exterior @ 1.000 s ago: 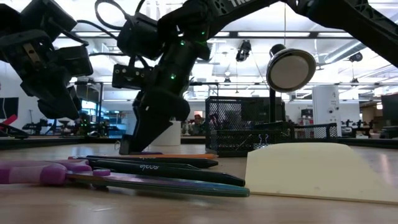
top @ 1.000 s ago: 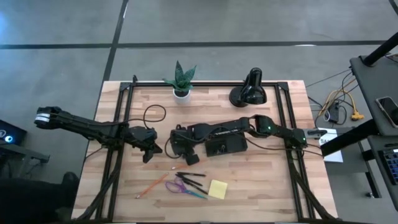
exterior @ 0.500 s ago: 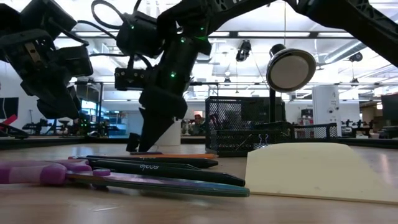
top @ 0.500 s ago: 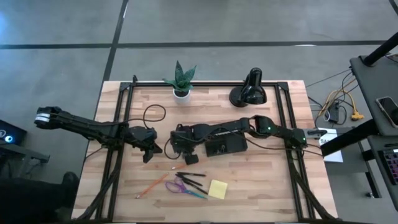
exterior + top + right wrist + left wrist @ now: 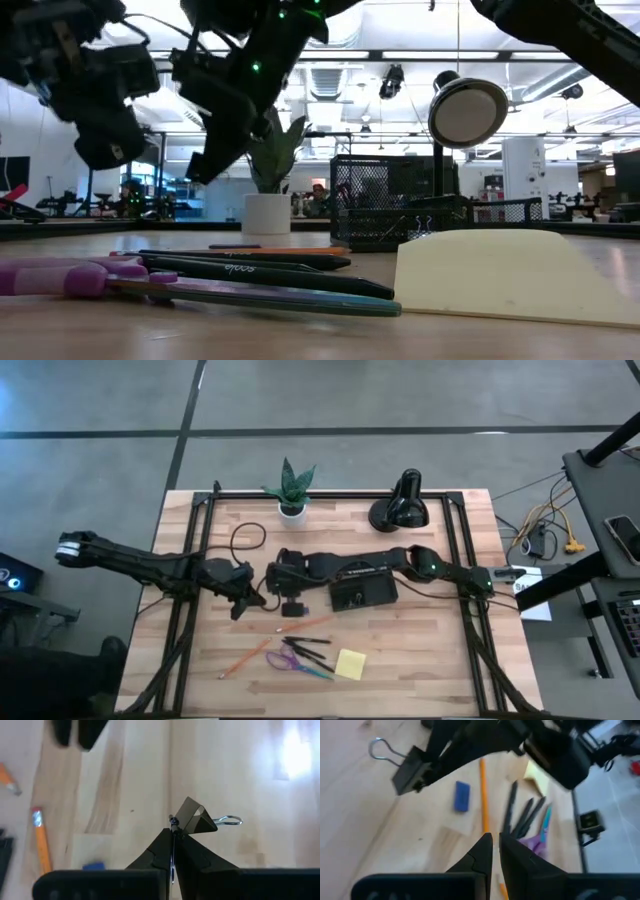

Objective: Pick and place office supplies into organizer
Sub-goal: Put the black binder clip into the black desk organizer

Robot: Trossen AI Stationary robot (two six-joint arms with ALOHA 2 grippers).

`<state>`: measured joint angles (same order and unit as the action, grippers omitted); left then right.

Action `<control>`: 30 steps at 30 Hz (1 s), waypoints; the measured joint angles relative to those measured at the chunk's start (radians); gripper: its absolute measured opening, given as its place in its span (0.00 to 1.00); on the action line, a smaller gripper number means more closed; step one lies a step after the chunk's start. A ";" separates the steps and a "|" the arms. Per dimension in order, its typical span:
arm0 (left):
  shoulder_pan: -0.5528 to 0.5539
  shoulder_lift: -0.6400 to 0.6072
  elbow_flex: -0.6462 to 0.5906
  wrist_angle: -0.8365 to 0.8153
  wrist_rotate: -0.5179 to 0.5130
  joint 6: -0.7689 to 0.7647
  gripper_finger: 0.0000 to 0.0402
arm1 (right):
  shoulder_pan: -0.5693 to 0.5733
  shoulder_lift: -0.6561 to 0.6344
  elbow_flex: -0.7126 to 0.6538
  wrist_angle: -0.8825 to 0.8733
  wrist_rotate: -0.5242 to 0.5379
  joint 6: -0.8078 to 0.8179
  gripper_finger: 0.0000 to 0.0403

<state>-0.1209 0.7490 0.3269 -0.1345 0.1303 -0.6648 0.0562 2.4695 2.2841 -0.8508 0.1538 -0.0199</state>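
My right gripper (image 5: 292, 608) hangs above the table's middle, left of the dark organizer (image 5: 362, 592), and is shut on a black binder clip (image 5: 192, 817). The left wrist view also shows that clip (image 5: 410, 767) in the air. My left gripper (image 5: 243, 603) hovers just left of it, shut and empty, as its wrist view (image 5: 493, 851) shows. Nearer the front edge, flat on the wood, lie orange pencils (image 5: 245, 657), purple-handled scissors (image 5: 290, 660), black pens (image 5: 310, 645) and the yellow sticky pad (image 5: 350, 663). A blue eraser (image 5: 462, 796) lies beside one pencil. My right gripper pinches one wire handle of the binder clip (image 5: 173, 824) between its two fingertips, coming from above. The clip is lifted clear of the table. Its black body sticks out past the fingertips, and the other wire handle (image 5: 230, 821) points away, free.
A potted plant (image 5: 292, 495) and a black desk lamp (image 5: 402, 505) stand near the far edge. A black cable loop (image 5: 248, 542) lies behind my left arm. Bare wood shows on the table's right half and near the front corners.
My right gripper has risen from the table beside the pens and shifted a little toward the left and far edges, carrying the binder clip up clear of the wood. My left gripper has also risen slightly.
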 joint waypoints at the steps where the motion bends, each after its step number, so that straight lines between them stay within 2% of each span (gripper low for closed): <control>1: -0.007 0.000 0.008 -0.001 0.000 -0.011 0.04 | 0.001 0.000 0.007 -0.005 0.020 0.011 0.02; 7: -0.105 0.000 0.056 -0.001 0.007 -0.014 0.04 | 0.010 0.000 0.064 -0.059 0.109 0.046 0.02; 12: -0.205 0.001 0.067 -0.001 -0.008 -0.046 0.04 | 0.029 -0.005 0.072 -0.145 0.110 0.101 0.02; 15: -0.240 0.001 0.067 -0.002 -0.060 -0.099 0.04 | 0.049 -0.007 0.072 -0.196 0.067 0.141 0.02; 21: -0.249 0.015 0.067 0.054 -0.173 -0.230 0.04 | 0.117 -0.008 0.072 -0.217 -0.129 0.105 0.02; 30: -0.249 0.087 0.067 0.241 -0.203 -0.326 0.04 | 0.217 -0.009 0.067 -0.311 -0.139 0.027 0.02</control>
<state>-0.3697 0.8355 0.3939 0.1063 -0.0729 -0.9906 0.2728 2.4607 2.3508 -1.1621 0.0151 0.0069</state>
